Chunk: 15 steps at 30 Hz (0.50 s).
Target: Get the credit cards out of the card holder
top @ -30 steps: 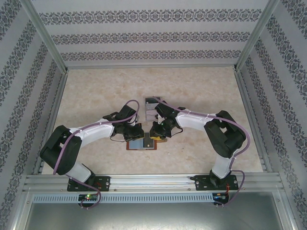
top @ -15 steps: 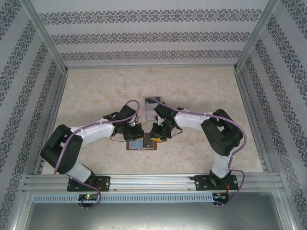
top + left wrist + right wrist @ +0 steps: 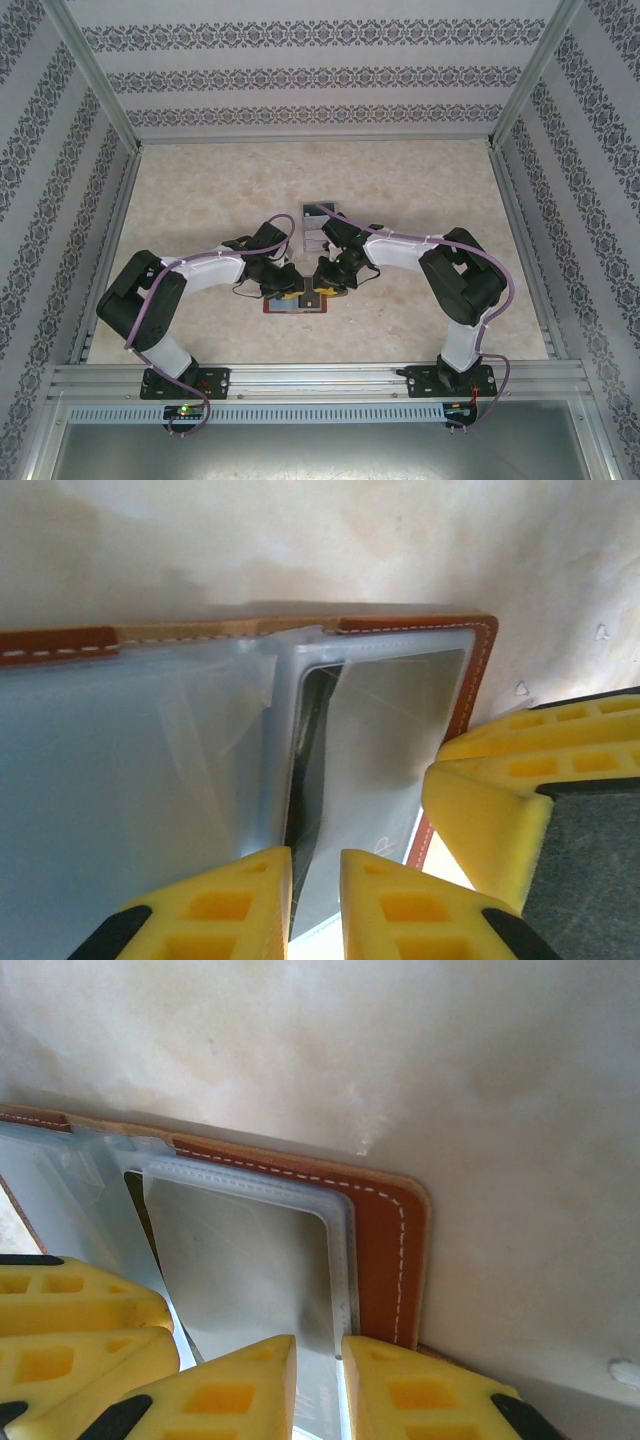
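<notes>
The card holder (image 3: 297, 303) lies open on the table, brown leather with white stitching (image 3: 385, 1250) and grey-blue pockets (image 3: 130, 760). A dark credit card (image 3: 303, 780) shows as a thin edge in the slit of a pocket. A pale sheet with faint print (image 3: 250, 1260) lies behind the clear window. My left gripper (image 3: 287, 288) is over the holder's middle. Its yellow fingers (image 3: 315, 855) stand a narrow gap apart astride the dark edge. My right gripper (image 3: 322, 287) is down on the right half, jaws (image 3: 318, 1345) slightly apart over the window's edge. Nothing is seen pinched.
A clear slotted rack (image 3: 317, 222) stands just behind the two grippers. The right gripper's fingers (image 3: 490, 790) crowd the left wrist view, and the left fingers (image 3: 80, 1315) sit close beside the right ones. Patterned walls and metal rails (image 3: 300, 372) enclose the table.
The left arm's elbow has swung in to the right and its gripper has edged over the holder. The right arm shifted slightly at first, then held still.
</notes>
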{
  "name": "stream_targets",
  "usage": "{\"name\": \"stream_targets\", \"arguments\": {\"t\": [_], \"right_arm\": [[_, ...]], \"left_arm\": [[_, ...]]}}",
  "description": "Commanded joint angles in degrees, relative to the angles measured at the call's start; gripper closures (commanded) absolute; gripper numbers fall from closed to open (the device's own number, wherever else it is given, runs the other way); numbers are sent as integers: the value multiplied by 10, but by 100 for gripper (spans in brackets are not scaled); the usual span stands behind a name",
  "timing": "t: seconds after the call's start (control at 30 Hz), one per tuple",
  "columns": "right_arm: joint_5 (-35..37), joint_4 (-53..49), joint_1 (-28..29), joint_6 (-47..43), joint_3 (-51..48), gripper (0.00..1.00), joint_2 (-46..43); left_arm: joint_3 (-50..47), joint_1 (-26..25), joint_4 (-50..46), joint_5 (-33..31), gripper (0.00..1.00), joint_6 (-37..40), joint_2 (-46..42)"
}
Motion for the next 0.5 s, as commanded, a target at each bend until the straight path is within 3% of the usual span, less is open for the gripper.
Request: {"name": "stream_targets", "arguments": {"t": [0.0,0.47], "right_arm": [[17,-23,6,-9,-4,77,12],[16,-26,5,-13,-1,77,13]], "left_arm": [[12,6,23,6,76,-3,10],[18,5,48,26,73,-13,38]]}}
